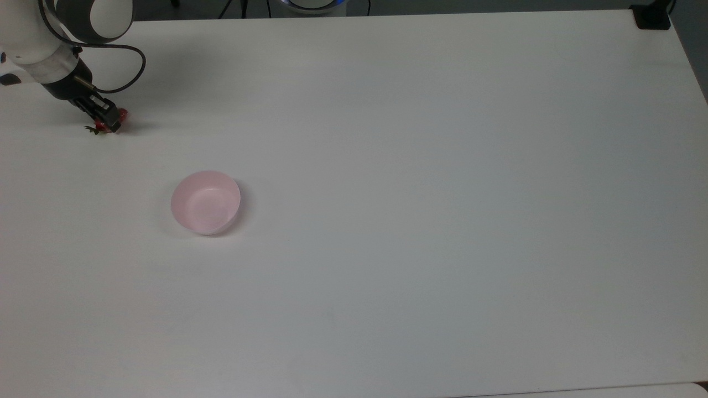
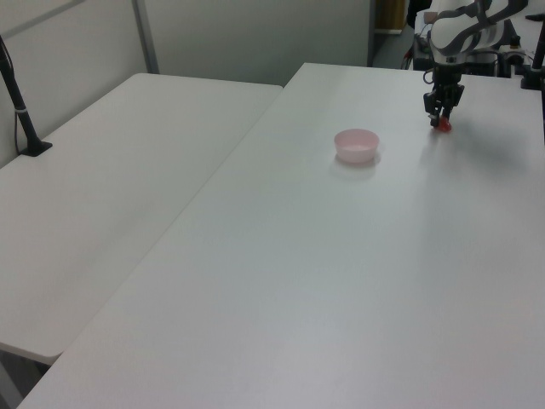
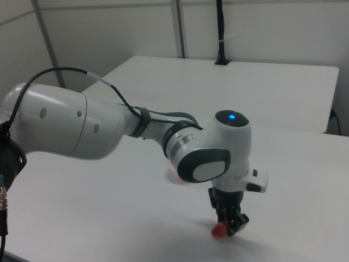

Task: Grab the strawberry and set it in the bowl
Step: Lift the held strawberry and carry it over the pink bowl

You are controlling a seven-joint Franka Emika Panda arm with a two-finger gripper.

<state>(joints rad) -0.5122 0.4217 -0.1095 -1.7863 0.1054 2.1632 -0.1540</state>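
The small red strawberry [image 1: 122,114] lies on the white table [image 1: 387,166] at the far left of the top view, its green leaves poking out at the lower left. My gripper [image 1: 109,119] is down at table level and shut on the strawberry, which shows red on both sides of the black fingers. In the left view the gripper [image 2: 441,121] stands over the strawberry [image 2: 444,129] at the far right. The right view has the strawberry [image 3: 218,231] under the gripper [image 3: 232,226]. The pale pink bowl [image 1: 206,202] stands upright, to the lower right of the gripper in the top view.
A second white table [image 2: 111,187] adjoins on the left view's left, with a black post [image 2: 21,111] on it. A black clamp [image 1: 651,16] sits at the top view's upper right corner. The robot's cable [image 1: 130,66] loops beside the wrist.
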